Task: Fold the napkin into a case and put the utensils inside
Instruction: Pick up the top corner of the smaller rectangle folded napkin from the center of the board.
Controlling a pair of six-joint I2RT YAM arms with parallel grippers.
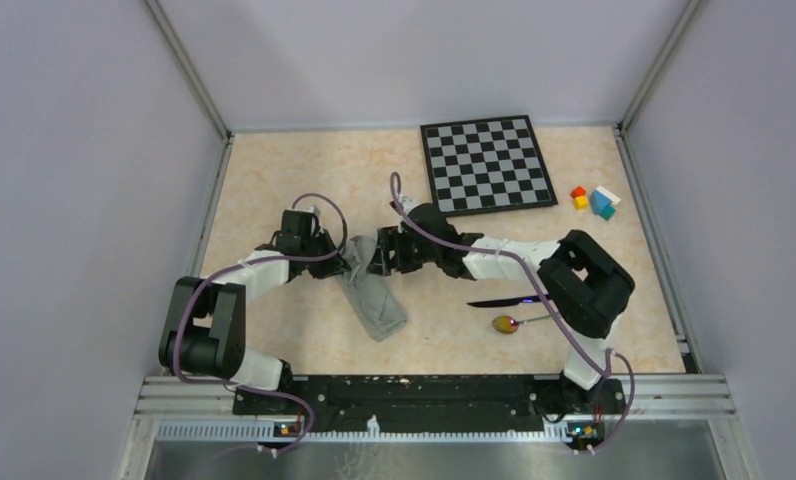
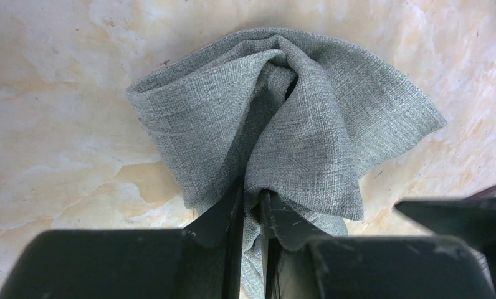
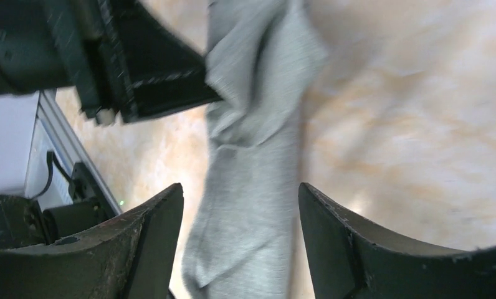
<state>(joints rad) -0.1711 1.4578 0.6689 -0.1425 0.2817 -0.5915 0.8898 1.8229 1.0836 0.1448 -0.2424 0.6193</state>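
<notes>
Napkin (image 1: pixel 376 300) is lying in a long crumpled bunch at the middle of the table (image 1: pixel 274 170), between the two arms, and it is looking nothing like a case yet. On one end the left gripper (image 2: pixel 252 215) is pinching: jaws pressed almost together on a gathered fold of grey-green cloth, the rest fanning out over the tabletop beyond the fingertips. Over the long tail the right gripper (image 3: pixel 239 193) is hovering with jaws spread wide, gripping nothing. Off to the right the knife (image 1: pixel 496 302) and the spoon (image 1: pixel 514 322) are waiting side by side, well apart from the cloth.

The step in hand looks like opening this bunch out flat before any fold is made. To do it well, the left pinch wants to be on a single edge or corner, and whether it is cannot be told from here. The right jaws should be closing on the far end of the tail, one layer only. Then both should be drawing apart gently, low over the table, so the cloth is spreading square rather than twisting.
</notes>
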